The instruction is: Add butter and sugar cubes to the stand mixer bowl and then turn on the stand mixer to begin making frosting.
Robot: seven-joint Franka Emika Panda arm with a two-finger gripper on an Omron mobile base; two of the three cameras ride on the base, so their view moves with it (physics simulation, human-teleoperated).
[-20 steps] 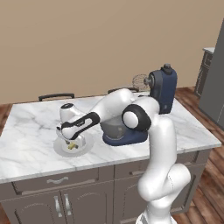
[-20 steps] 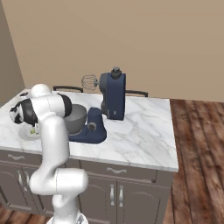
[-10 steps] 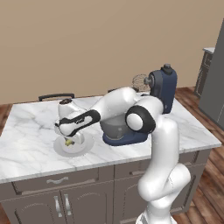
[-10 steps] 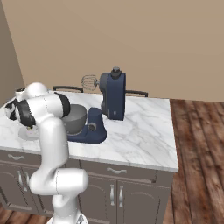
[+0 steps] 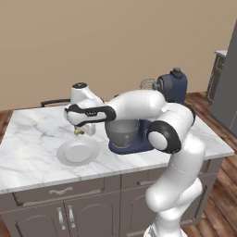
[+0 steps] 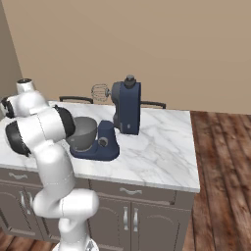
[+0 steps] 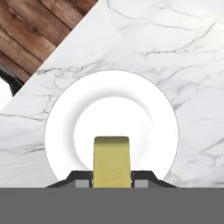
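Hand view: butter [image 7: 112, 159] clamped between the two dark fingertips [image 7: 82, 179], hanging above the white plate [image 7: 61, 131].

Left base view: gripper [image 5: 79, 131] raised over the plate [image 5: 69, 156] on the marble counter [image 5: 28, 139], yellow stick [image 5: 79, 132] pinched at its tip, clear of the plate. Just to the right, grey stand mixer bowl [image 5: 123, 133] seated on the navy stand mixer [image 5: 172, 88], head tilted back, whisk [image 5: 147, 84] up.

A yellow butter stick [image 7: 111, 161] is showing against a white plate [image 7: 65, 118] on the grey-veined white marble counter [image 7: 175, 57], near a navy blue stand mixer [image 5: 171, 90] and its grey metal bowl [image 5: 122, 132].
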